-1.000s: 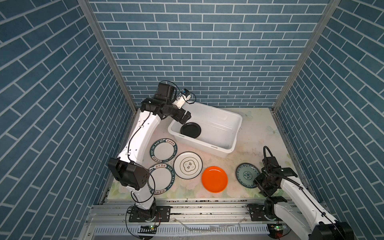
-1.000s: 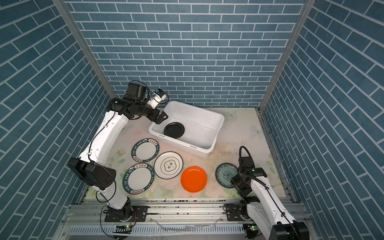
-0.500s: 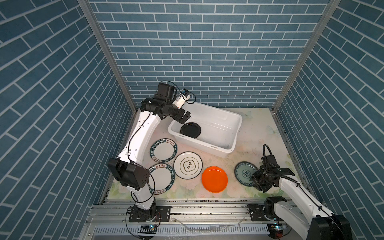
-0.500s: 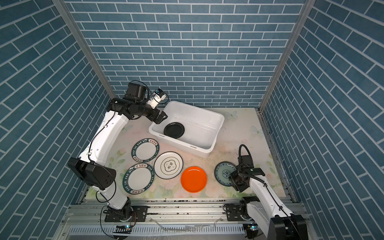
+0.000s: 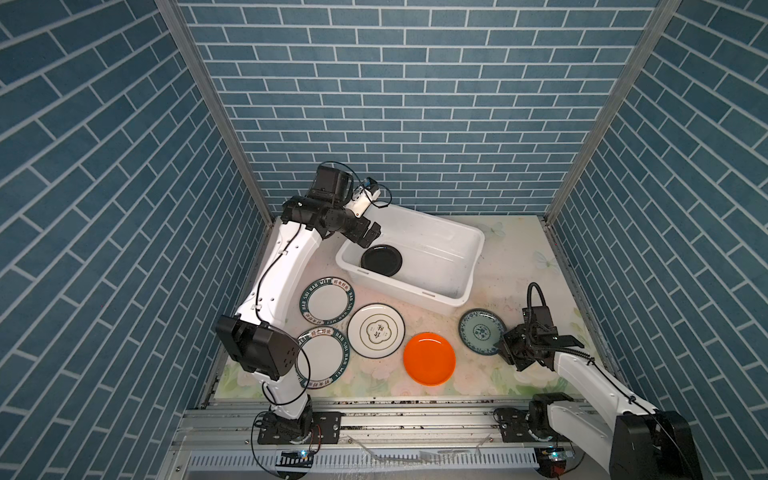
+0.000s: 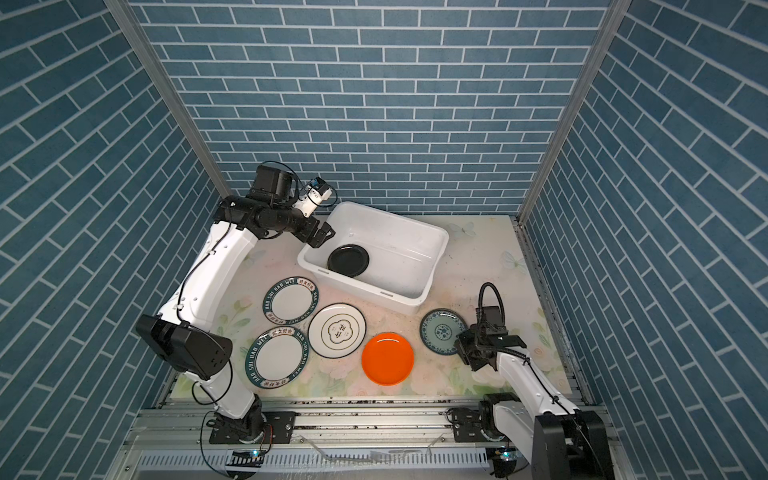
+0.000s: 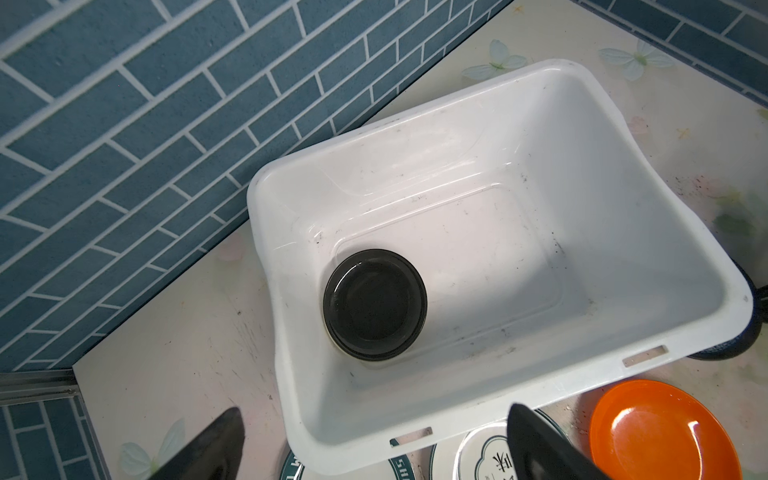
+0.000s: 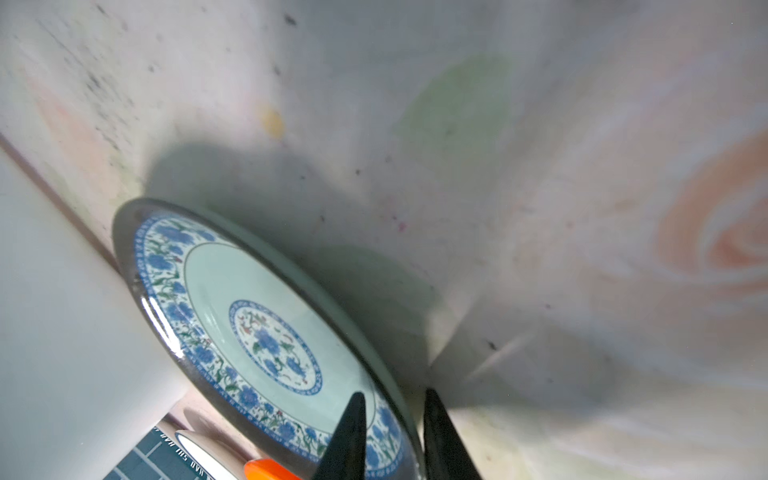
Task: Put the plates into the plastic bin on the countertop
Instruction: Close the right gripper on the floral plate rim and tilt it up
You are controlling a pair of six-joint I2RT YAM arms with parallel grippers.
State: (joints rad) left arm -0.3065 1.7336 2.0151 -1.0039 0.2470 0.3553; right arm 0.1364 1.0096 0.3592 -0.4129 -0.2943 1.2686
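Note:
The white plastic bin (image 5: 415,291) stands at the back of the countertop (image 5: 515,257) with a black plate (image 5: 381,260) flat in its left end. My left gripper (image 5: 370,235) hangs open over the bin's left rim, holding nothing. In front of the bin lie two green-lettered plates (image 5: 327,300) (image 5: 322,357), a white gold-motif plate (image 5: 376,330) and an orange plate (image 5: 429,358). My right gripper (image 8: 392,395) is closing on the near-right rim of the blue-green plate (image 8: 257,316), one finger over it and one outside. The plate's far edge sits near the bin wall.
Blue brick-patterned walls close in the back and both sides. A grey metal rail (image 5: 395,415) with both arm bases runs along the front edge. The left arm's elbow (image 5: 257,349) overhangs the nearer lettered plate.
The right gripper moved in onto the blue-green plate's rim and narrowed its jaws around it; the plate shifted slightly left toward the bin. The left arm has not moved.

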